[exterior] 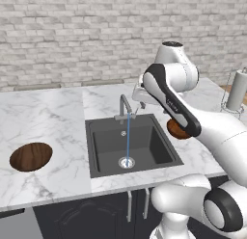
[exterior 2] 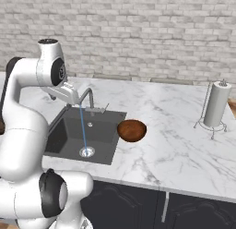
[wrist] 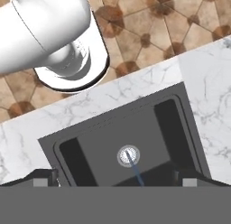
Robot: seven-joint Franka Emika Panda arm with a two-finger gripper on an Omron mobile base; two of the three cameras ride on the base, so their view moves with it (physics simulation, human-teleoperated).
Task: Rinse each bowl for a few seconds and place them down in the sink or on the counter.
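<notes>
Two wooden bowls: one bowl near the worktop's left end toward its front edge, the second bowl just beside the sink's right rim. One sink, with one faucet, one drain and one water stream. One paper towel holder near the worktop's right end.

I saw one brown wooden bowl upright on the marble counter left of the sink, the other bowl just right; water ran.
</notes>
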